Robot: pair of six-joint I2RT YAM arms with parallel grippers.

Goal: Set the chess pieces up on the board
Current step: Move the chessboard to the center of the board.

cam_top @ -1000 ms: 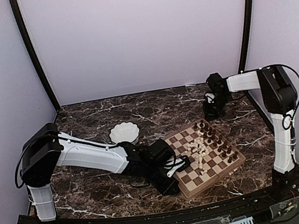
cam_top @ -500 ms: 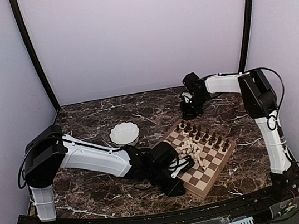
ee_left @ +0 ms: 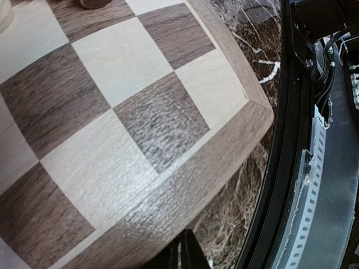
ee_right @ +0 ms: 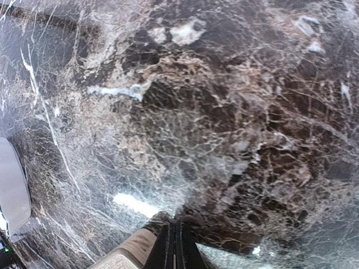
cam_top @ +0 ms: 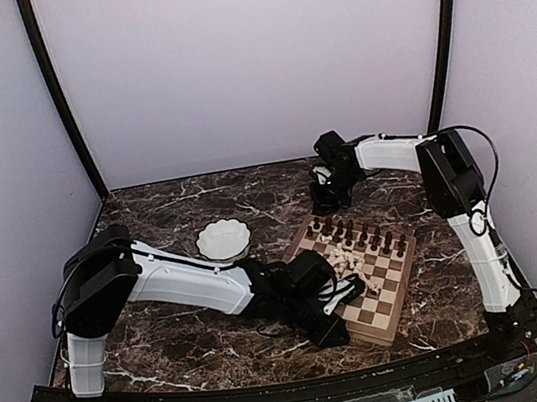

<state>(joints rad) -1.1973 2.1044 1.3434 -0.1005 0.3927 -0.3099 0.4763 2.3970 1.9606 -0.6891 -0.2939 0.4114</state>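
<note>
Top external: bowl [cam_top: 224,238] left of board [cam_top: 391,287]; left hand [cam_top: 335,296] at rim.

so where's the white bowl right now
In the top view, the white bowl sits left of centre on the table, just left of the board.

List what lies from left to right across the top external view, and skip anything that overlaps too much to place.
left arm's shoulder → white bowl → board → right arm's upright link
</note>
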